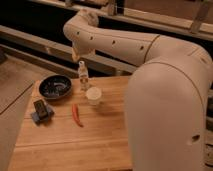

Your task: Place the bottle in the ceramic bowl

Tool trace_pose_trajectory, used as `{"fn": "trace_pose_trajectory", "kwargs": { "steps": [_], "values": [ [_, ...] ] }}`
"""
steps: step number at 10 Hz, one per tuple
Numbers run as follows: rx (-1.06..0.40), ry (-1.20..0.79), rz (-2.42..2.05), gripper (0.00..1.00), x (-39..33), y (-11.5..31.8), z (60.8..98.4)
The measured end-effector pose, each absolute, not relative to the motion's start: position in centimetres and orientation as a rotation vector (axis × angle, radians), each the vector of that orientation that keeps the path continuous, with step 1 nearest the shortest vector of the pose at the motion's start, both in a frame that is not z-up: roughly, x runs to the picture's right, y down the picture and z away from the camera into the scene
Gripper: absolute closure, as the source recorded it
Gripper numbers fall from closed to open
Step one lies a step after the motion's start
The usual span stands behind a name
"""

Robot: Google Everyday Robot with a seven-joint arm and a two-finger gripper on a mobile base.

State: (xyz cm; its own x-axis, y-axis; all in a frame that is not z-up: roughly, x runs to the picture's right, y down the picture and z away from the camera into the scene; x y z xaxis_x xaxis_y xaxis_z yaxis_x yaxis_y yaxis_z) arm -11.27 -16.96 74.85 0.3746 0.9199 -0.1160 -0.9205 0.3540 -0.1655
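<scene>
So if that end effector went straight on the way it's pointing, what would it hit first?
Probably the bottle, which stands upright almost directly beneath the downward-pointing end effector. Depth is unclear, so it might miss.

Gripper (76,53) upper centre-left, just above bottle (82,77). Ceramic bowl (55,87) left of bottle. Cup (93,95) lower right of bottle. Chilli (76,115) below. Block (41,110) far left on tabletop (95,145).
</scene>
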Motion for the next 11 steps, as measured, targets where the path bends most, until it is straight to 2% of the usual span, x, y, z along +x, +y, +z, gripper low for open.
{"fn": "trace_pose_trajectory", "kwargs": {
  "steps": [11],
  "values": [
    [-0.296, 0.132, 1.182, 0.35, -12.2, -14.7, 79.7]
  ]
}}
